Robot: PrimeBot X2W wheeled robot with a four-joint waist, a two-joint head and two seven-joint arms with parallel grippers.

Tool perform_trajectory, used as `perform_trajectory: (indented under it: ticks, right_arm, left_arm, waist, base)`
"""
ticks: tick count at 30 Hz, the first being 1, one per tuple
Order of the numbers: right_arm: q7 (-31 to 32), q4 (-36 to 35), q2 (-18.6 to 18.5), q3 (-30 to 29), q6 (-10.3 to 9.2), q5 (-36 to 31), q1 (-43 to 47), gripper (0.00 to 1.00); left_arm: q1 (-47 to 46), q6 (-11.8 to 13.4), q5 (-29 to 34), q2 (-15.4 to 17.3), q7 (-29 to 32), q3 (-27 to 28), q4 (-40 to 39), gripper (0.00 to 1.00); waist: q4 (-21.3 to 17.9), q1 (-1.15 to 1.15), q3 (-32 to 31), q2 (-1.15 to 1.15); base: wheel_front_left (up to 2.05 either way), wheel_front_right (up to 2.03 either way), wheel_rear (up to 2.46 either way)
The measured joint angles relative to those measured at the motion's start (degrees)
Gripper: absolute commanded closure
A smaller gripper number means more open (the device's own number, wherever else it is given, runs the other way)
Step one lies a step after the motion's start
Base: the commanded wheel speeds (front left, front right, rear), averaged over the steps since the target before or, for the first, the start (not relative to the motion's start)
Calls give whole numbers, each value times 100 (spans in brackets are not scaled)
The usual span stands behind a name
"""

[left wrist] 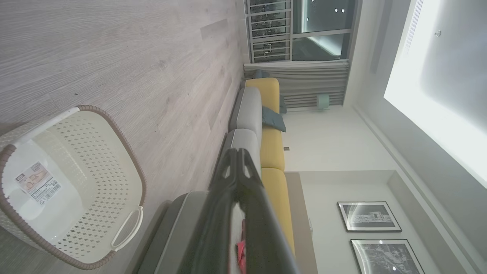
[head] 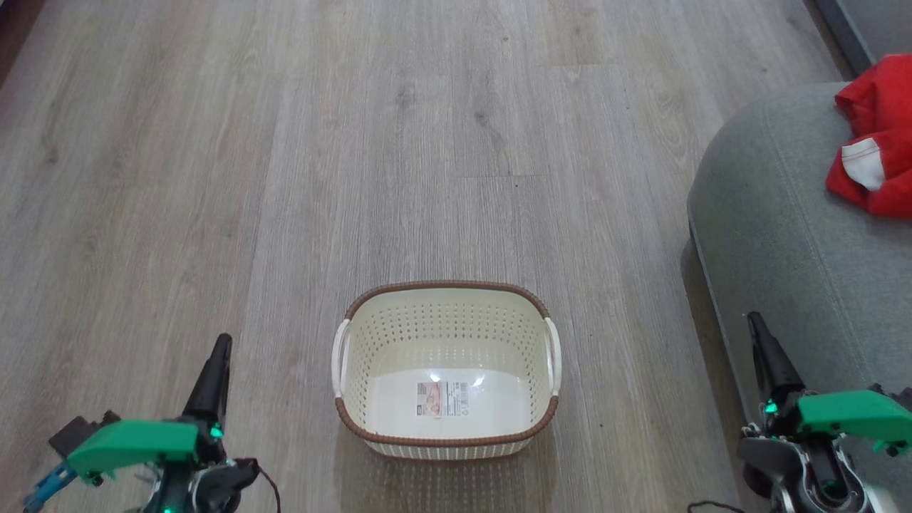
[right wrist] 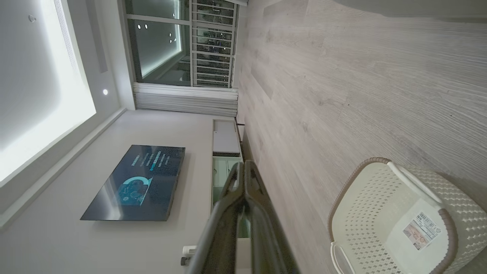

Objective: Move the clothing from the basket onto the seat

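Note:
The cream perforated basket (head: 447,367) with a brown rim stands on the wood floor straight ahead, holding nothing but its label; it also shows in the wrist views (left wrist: 68,186) (right wrist: 395,224). Red clothing (head: 878,135) with white trim lies bunched on the grey seat (head: 784,235) at the right edge. A sliver of red clothing (left wrist: 241,253) peeks between my left fingers in the left wrist view. My left gripper (head: 222,343) hangs shut to the left of the basket. My right gripper (head: 754,322) hangs shut to its right, over the seat's front edge.
Bare wood floor (head: 399,142) stretches ahead and to the left. The sofa (left wrist: 262,125) continues with yellow back cushions along the wall. A TV (right wrist: 137,182) hangs on the opposite wall above a low cabinet (right wrist: 225,140).

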Motion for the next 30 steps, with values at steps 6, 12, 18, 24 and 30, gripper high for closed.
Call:
perform_trajectory:
  ticks: [6,12,18,24,30]
  right_arm:
    - [74,-47,1,-18,0,355,-1,100]
    - [108,-64,1,-27,0,480,-2,100]
    - [108,-65,1,-27,0,480,-2,100]
    - [108,-65,1,-27,0,480,-2,100]
    - [108,-65,1,-29,0,480,-2,100]
  left_arm:
    - [-52,-5,-309,0,94,30,-51,100]
    - [-62,-7,-408,0,99,52,-71,100]
    - [-62,-7,-408,0,99,57,-71,100]
    - [-62,-7,-408,0,99,59,-71,100]
    - [-62,-7,-408,0,99,59,-71,100]
  waist:
    - [-1,0,2,0]
    - [-1,0,3,0]
    - [-1,0,3,0]
    - [-1,0,3,0]
    - [-1,0,3,0]
  base:
    - [0,0,0]
    - [0,0,0]
    - [0,0,0]
    - [0,0,0]
    - [0,0,0]
